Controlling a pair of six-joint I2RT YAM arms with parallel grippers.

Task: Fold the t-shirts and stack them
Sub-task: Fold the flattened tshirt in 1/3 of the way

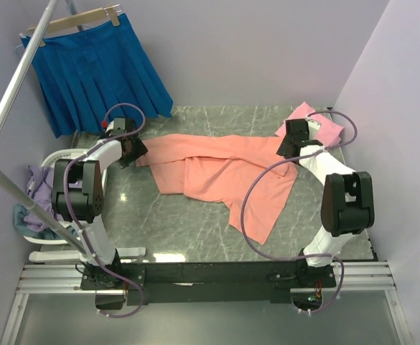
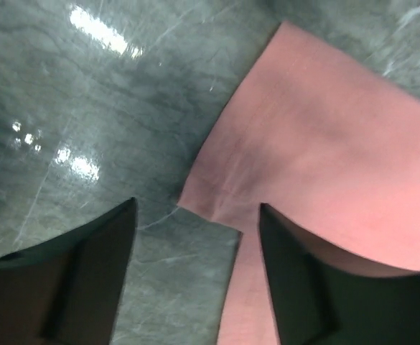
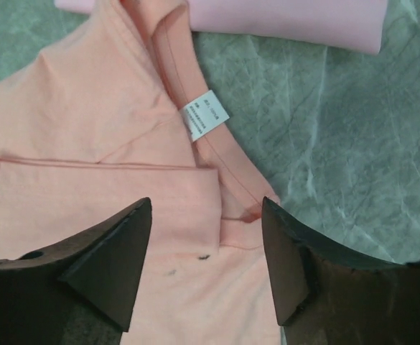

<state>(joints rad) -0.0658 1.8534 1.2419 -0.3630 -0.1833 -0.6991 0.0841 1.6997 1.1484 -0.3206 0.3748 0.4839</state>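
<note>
The salmon-orange t-shirt [image 1: 220, 172] lies partly folded across the middle of the marble table. A lighter pink t-shirt [image 1: 314, 122] lies folded at the back right. My left gripper [image 1: 134, 152] is open over the shirt's left corner; in the left wrist view the corner [image 2: 217, 212] lies between the open fingers [image 2: 296, 273]. My right gripper [image 1: 290, 147] is open over the shirt's collar end; the right wrist view shows the collar with a white label [image 3: 206, 115], and the pink shirt [image 3: 288, 21] beyond. Neither holds anything.
A bright blue pleated skirt [image 1: 98, 72] hangs on a hanger at the back left, from a white pole [image 1: 8, 108]. A white basket [image 1: 44, 201] with lilac and blue cloth stands left of the table. Walls close in on both sides.
</note>
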